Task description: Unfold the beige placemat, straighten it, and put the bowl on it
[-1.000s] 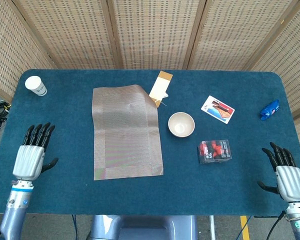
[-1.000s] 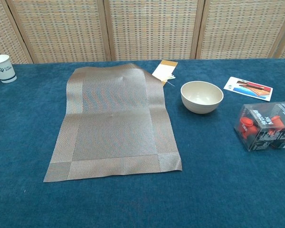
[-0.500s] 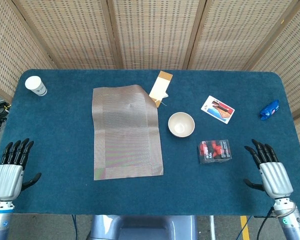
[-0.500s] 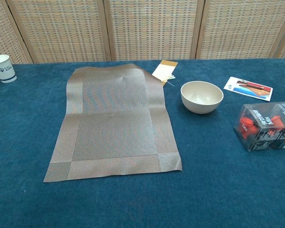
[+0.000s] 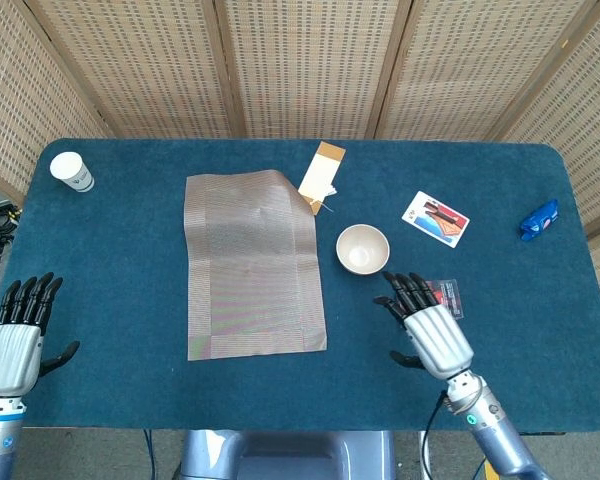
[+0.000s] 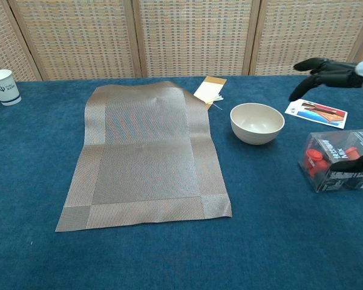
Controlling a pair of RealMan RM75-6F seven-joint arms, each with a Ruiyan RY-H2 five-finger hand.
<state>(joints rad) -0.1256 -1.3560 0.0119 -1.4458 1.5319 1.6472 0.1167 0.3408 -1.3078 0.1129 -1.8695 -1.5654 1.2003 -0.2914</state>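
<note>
Right of the placemat [image 5: 253, 262], your right hand [image 5: 429, 322] nears the bowl [image 5: 363, 249], fingers spread, empty; grip the rim squarely, lift level.

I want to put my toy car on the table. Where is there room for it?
Most room is on the bare cloth between the cup and the placemat, and along the front edge below the placemat. The far right, between the card and the blue packet, is free too. It is crowded around the bowl, the box and the right hand.
</note>
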